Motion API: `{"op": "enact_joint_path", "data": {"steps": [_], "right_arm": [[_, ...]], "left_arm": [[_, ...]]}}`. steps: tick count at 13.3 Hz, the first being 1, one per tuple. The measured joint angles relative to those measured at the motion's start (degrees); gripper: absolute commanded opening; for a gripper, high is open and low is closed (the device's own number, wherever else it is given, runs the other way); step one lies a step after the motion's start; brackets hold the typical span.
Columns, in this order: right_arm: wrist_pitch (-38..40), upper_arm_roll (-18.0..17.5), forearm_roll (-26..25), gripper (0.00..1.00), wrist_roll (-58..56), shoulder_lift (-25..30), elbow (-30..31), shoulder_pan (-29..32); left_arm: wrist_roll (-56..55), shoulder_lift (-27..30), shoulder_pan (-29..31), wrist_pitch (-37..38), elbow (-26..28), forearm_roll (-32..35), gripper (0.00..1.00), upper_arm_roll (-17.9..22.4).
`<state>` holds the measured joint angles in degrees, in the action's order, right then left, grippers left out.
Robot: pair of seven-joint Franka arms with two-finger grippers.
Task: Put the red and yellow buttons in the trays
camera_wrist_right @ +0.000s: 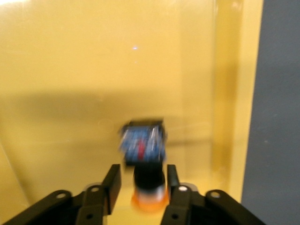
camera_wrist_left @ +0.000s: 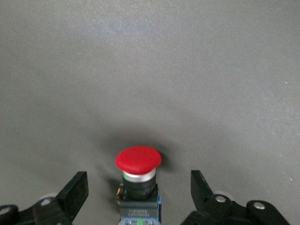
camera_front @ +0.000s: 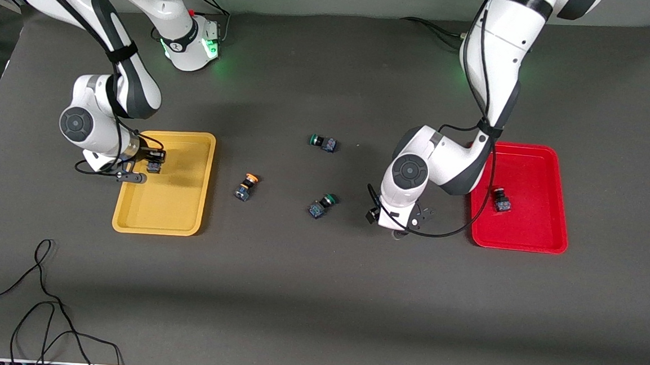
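Right tool [camera_wrist_right: 143, 180] over the shallow yellow plastic tray [camera_front: 187, 219], fingers opening, clear of the black neck of an orange-yellow-capped push-button switch [camera_wrist_right: 143, 152] — cap toward the wrist, blue-and-black body pointing toward the tray floor. Just released low over the tray's inner area, not its rim, presumably so that a release drops the switch inside. No telling from these views whether the body already touches the floor.

Left tool [camera_wrist_left: 139, 192] down at the dark grey table [camera_front: 318, 295], just beside the shallow red plastic tray [camera_front: 547, 241] on the side toward the table's middle. Fingers spread wide, one on each side of a red-capped push-button switch [camera_wrist_left: 138, 180] and touching neither side of it. Switch on the table between the fingers, red cap pointing away from the wrist — lined up, by the look of it, for a squeeze across the body. Hidden under the wrist in the front view.

Contents: red tray with one small switch [camera_front: 501, 200] lying in it, cap colour hard to make out, likely red. Yellow tray bare apart from the switch leaving the right tool.

Loose on the table between the trays: a second orange-capped switch [camera_front: 245, 187] near the yellow tray, plus two green-capped switches [camera_front: 323, 142] [camera_front: 322, 205] — no part of the job.
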<state>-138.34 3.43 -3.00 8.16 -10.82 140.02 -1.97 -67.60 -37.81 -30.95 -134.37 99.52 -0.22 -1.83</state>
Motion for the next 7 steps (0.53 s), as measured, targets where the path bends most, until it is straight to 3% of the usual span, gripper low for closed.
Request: {"op": "enact_joint_path", "data": {"steps": [1, 2, 5, 7], "right_arm": [[0.16, 0.0, 0.62, 1.0, -0.03, 0.13, -0.17, -0.11], [0.58, 0.0, 0.87, 1.0, -0.04, 0.4, -0.48, -0.22], [2.96, -1.11, 3.58, 1.0, -0.03, 2.06, -2.6, -0.48], [6.21, -4.91, 8.32, 1.0, 0.95, 3.12, -6.71, -0.58]], "left_arm": [[-0.09, -0.1, 0.0, 0.0, -0.11, 0.0, 0.36, 0.09], [-0.13, -0.09, 0.0, 0.0, -0.26, 0.0, 0.24, 0.11], [-0.19, -0.11, 0.0, 0.0, -0.35, 0.0, 0.09, 0.11], [-0.23, -0.09, 0.0, 0.0, -0.4, 0.0, 0.06, 0.11]]}}
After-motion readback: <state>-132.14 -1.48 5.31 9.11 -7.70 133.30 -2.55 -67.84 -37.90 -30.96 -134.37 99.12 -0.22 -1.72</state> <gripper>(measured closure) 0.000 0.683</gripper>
